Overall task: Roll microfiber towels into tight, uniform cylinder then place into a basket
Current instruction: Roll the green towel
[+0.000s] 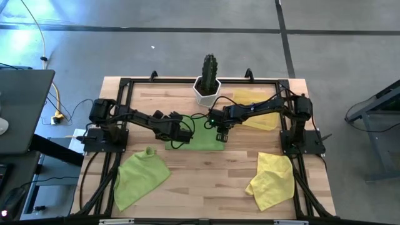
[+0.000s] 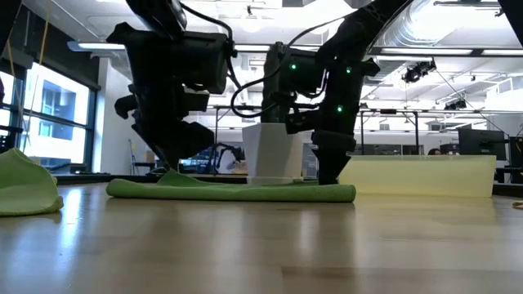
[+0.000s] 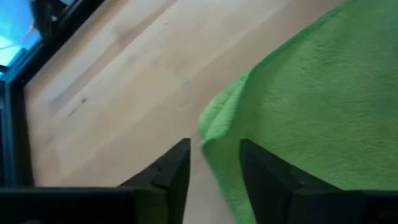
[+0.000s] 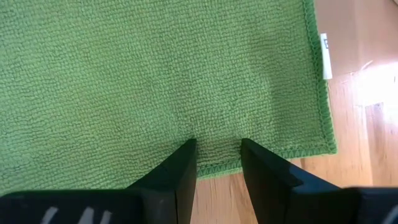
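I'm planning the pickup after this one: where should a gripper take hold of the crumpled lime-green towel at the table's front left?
Probably at the raised peak of the crumpled lime-green microfiber towel, coming straight down from above. It lies bunched, with a small tuft standing up at its far edge, so jaws could close on that fold instead of scraping the wooden table.

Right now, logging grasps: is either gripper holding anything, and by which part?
Nothing is clearly held. The left gripper straddles the flat green towel's edge, the right gripper its hem; both stand open.

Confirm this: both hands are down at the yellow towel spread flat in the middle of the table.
Not quite: the towel under the left hand and right hand is lime-green, as the high view shows. The rest holds; the yellow towel lies crumpled nearer the front edge.
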### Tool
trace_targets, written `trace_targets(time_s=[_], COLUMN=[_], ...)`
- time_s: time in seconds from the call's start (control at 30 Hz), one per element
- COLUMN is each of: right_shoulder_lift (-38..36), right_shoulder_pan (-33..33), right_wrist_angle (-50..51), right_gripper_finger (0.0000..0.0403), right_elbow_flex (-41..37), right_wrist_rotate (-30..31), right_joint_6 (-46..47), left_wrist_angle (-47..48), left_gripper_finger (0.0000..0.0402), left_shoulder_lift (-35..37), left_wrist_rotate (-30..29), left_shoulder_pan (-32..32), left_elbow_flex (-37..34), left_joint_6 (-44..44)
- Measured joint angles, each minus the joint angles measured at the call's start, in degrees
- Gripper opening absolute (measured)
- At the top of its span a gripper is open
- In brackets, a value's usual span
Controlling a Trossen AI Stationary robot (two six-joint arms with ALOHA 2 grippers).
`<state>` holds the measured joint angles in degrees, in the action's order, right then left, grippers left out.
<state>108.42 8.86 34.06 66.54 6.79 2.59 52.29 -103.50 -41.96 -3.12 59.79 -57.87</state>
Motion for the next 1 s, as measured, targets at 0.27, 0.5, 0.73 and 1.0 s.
trace_targets(time_s=[0.27, 0.5, 0.73, 1.0], right_shoulder_lift=[-0.1, -0.1, -0.2, -0.2], right_shoulder_pan=[0.0, -0.7, -4.6, -11.3], right_wrist_angle=[0.5, 6.1, 7.5, 6.0], right_gripper_finger=[0.0117, 0.0117, 0.0117, 0.0117], right_elbow_flex=[0.6, 5.6, 7.4, 4.8], right_wrist_rotate=[0.0, 0.0, -3.0, -3.3], right_joint_6=[-0.2, -2.9, -0.1, 6.5], left_wrist_angle=[4.0, -2.1, -3.2, -6.9], left_gripper_finger=[0.0141, 0.0124, 0.0117, 0.0117], left_shoulder_lift=[0.5, 0.5, -0.2, -2.7], left_wrist_rotate=[0.7, 13.8, 18.8, 24.9], left_shoulder_pan=[0.2, 3.0, 6.0, 9.7], left_elbow_flex=[3.4, 3.0, 2.6, 2.6], left_joint_6=[4.4, 21.2, 23.2, 19.2])
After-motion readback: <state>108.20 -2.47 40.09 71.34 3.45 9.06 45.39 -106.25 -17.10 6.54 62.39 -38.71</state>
